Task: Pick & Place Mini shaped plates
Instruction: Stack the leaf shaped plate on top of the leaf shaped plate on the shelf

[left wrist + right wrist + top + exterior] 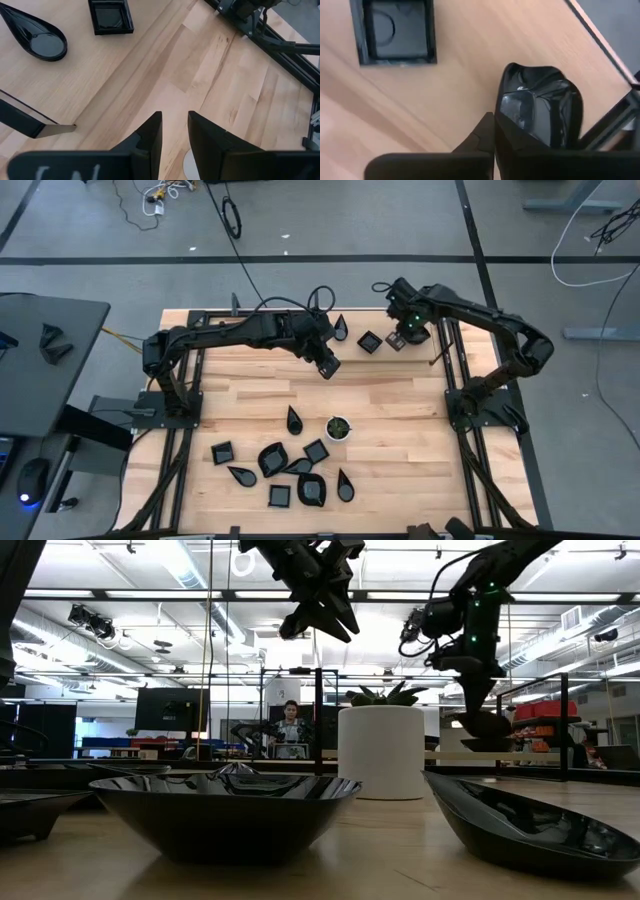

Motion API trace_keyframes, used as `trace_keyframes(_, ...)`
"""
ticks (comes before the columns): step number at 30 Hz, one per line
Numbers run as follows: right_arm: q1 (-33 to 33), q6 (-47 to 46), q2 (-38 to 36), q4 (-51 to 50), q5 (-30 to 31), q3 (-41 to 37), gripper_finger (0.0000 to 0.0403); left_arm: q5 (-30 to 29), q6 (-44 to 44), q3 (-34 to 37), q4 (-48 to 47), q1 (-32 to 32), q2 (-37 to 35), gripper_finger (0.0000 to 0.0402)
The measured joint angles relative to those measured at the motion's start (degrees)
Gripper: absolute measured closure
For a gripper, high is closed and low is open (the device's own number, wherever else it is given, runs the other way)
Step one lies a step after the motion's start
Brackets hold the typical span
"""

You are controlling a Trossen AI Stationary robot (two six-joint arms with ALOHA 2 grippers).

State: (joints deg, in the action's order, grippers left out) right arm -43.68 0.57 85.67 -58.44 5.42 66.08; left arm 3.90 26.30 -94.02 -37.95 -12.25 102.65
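Note:
My right gripper (400, 337) stands at the table's far right, pointing down and shut on a glossy black mini shaped plate (542, 102). Beside it, a square plate (370, 341) and a teardrop plate (341, 328) lie flat on the wood. My left gripper (328, 366) hangs open over the middle of the far half with nothing between its fingers (150, 135). Several more black plates (285, 470) lie in a cluster near the front edge. My right gripper pinches the plate's rim (506, 116) between its two fingers, on the side of the plate nearest the gripper. The fingers come from above, pointing steeply down. The plate hangs tilted below them (482, 727); whether its lower edge touches the table I cannot tell.
A small white cup with green inside (338, 428) stands at mid-table, behind the near cluster. Dark frame rails (455, 360) run along the table's left and right sides. Bare wood (250, 395) lies between the far plates and the near cluster.

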Motion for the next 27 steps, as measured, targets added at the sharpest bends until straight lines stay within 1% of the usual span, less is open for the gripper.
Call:
trace_keyframes(5,-0.11,5.86,0.00,-0.55,5.34,0.00,0.0396,-0.03,-0.02,0.00,0.02,0.00,0.00,0.0305)
trace_keyframes(8,-0.11,9.73,0.00,-0.45,5.60,0.00,0.0395,-0.04,-0.02,0.00,0.02,0.00,0.00,0.0305)
trace_keyframes(10,-0.07,10.42,0.00,-0.45,5.60,0.00,0.0394,-0.04,-0.02,0.00,0.02,0.00,0.00,0.0305)
trace_keyframes(17,-0.09,10.36,1.16,-2.11,5.58,-0.18,0.0374,-0.04,-0.02,0.00,0.02,0.00,0.00,0.0305)
trace_keyframes(25,-0.09,6.26,0.79,-1.13,5.64,-1.36,0.0320,-0.04,0.02,0.00,0.02,0.39,0.00,0.0305)
trace_keyframes(27,-0.11,3.98,0.34,-1.43,5.65,-1.36,0.0310,-0.04,0.02,0.00,0.02,0.59,0.00,0.0305)
